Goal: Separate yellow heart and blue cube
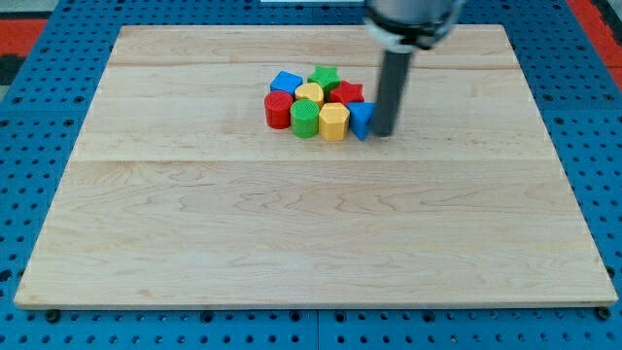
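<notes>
A single camera looks down at an angle from the near edge across the whole pale wooden board [311,214], resting on blue perforated pegboard [39,194], from moderate distance.

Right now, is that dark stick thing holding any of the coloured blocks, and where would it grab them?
Nothing is held. My tip can only push. It stands on the table at the view's right of the cluster, right beside the blue triangle block.
</notes>
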Available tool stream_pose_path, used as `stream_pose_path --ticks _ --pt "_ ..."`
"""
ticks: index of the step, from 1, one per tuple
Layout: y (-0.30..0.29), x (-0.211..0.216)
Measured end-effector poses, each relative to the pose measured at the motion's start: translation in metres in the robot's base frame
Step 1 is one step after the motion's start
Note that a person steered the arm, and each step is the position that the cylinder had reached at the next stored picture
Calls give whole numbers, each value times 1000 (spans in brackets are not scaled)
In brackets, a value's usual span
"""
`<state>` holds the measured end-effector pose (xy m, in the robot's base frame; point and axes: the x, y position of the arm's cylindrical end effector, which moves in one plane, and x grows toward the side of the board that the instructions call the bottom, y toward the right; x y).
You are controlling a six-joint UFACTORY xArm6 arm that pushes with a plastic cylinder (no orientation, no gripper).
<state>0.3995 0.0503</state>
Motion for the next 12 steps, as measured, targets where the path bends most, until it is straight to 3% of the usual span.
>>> stream_pose_path --ticks 1,5,7,8,12 --pt "-46 -26" --pt "-4 -91" --pt "-17 -45" --pt "-66 -45" --pt "-91 -76"
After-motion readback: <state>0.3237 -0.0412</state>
